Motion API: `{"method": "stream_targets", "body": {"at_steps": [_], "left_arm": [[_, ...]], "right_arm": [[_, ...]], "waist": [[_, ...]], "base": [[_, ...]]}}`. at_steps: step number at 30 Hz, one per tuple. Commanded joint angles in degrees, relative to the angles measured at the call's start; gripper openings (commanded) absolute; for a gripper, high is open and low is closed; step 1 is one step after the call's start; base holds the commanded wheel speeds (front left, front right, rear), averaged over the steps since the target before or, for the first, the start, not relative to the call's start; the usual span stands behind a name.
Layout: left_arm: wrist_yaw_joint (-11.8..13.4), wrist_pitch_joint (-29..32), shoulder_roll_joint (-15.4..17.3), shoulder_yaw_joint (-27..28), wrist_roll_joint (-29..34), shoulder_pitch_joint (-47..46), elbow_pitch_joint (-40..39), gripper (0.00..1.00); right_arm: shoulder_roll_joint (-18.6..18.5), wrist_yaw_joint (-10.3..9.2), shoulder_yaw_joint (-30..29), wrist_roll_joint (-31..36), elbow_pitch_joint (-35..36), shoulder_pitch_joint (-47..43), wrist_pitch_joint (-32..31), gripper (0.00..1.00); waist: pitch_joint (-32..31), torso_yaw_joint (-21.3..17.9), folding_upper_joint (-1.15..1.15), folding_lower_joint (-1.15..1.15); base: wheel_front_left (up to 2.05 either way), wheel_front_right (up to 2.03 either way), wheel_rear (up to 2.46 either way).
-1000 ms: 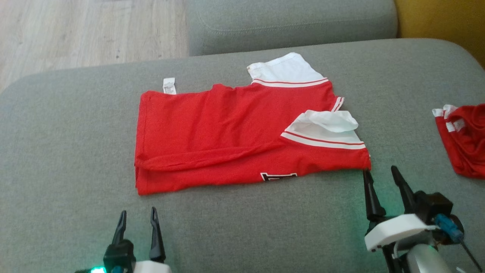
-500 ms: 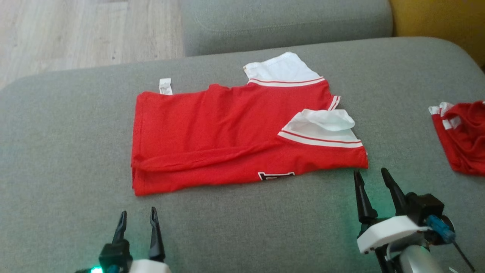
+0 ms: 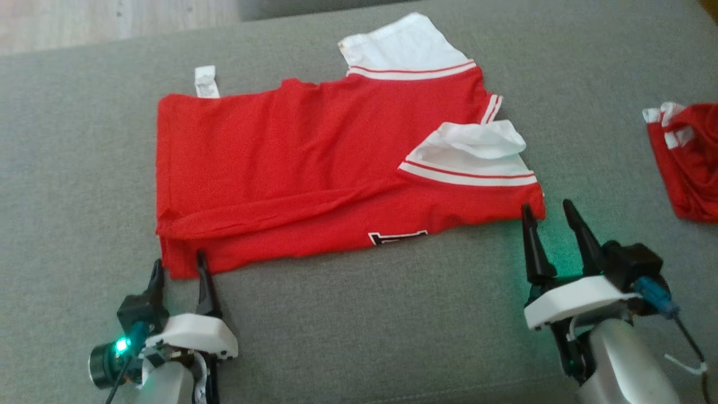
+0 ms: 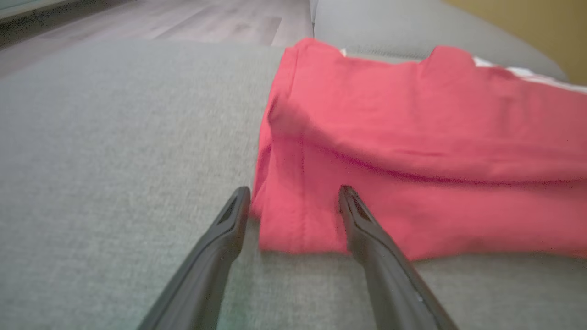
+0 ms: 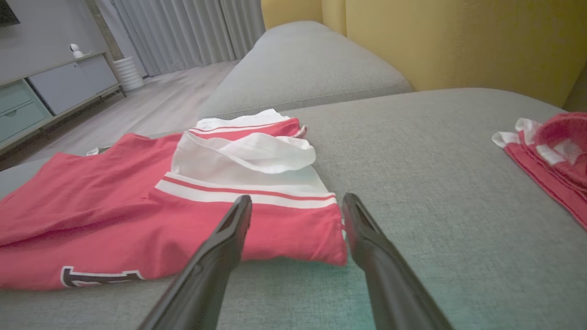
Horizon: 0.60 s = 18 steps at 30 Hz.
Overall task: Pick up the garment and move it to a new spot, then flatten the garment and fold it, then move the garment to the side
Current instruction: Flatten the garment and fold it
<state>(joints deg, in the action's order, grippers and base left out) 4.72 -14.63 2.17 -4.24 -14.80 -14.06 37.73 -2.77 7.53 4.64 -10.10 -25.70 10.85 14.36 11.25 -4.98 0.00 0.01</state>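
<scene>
On the grey sofa (image 3: 359, 325) the folded red shirt (image 3: 291, 163) lies flat, its white sleeves toward the right. The left gripper (image 3: 179, 259) is spread wide and straddles the shirt's near left corner. The right gripper (image 3: 546, 205) is likewise spread and empty at the near right corner. A black print (image 3: 397, 237) is half hidden at the near edge. Another red garment (image 3: 687, 163) is cut off at the right.

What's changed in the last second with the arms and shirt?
The left gripper advanced to the red shirt's near left corner, open fingers straddling it; the head view shifted too. The right gripper stays open by the near right corner. Shirt unmoved, nothing gripped.
</scene>
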Motion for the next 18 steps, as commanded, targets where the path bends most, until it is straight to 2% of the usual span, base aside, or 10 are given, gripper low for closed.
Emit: {"method": "stream_targets", "body": {"at_steps": [1,4,6,7,11,13,16,18], "left_arm": [[0.42,-0.37,0.71,2.32,0.00,-1.96,0.53,1.00],[1.21,-0.37,0.71,2.95,-0.61,-3.52,4.75,0.98],[1.01,-0.37,0.71,2.49,-1.35,-4.09,6.60,0.36],[0.76,-0.37,0.71,1.83,-1.48,-4.29,7.29,0.00],[-0.67,-0.37,0.71,-0.97,-2.49,-4.78,8.87,0.00],[-1.06,-0.37,0.71,-2.80,-3.61,-4.80,8.85,0.00],[-1.22,-0.37,0.71,-4.42,-4.60,-4.53,8.54,0.00],[-1.63,-0.37,0.71,-5.68,-5.08,-4.41,8.31,0.00]], "right_arm": [[-0.11,-0.04,0.76,-0.06,1.41,1.97,0.63,1.00],[-0.11,-0.04,-0.30,0.05,0.07,2.98,0.63,1.00],[-0.11,-0.04,-0.87,-0.32,-1.64,3.59,0.63,1.00],[-0.11,-0.04,-1.11,-0.62,-2.67,4.04,0.63,1.00],[-0.11,-0.04,-1.92,-1.39,-7.77,6.18,0.63,1.00],[-0.11,-0.04,-1.59,-5.18,-11.16,7.96,0.63,1.00],[-0.11,-0.04,-0.57,-6.05,-15.27,9.59,0.63,1.00],[-0.11,-0.04,0.76,-7.46,-17.73,10.61,0.63,0.28]], "waist": [[1.48,-1.04,0.00,-0.01],[2.36,-1.39,0.00,-0.01],[2.62,-1.39,0.00,-0.01],[2.80,-1.32,0.00,-0.01],[3.30,-0.57,0.00,-0.01],[3.61,0.26,0.00,-0.01],[3.77,0.95,0.00,-0.01],[3.83,1.44,0.00,-0.01]], "base": [[0.00,0.00,0.00],[0.00,0.00,0.00],[0.00,0.00,0.00],[0.00,0.00,0.00],[0.00,0.00,0.00],[0.00,0.00,0.00],[0.00,0.00,0.00],[0.00,0.00,0.00]]}}
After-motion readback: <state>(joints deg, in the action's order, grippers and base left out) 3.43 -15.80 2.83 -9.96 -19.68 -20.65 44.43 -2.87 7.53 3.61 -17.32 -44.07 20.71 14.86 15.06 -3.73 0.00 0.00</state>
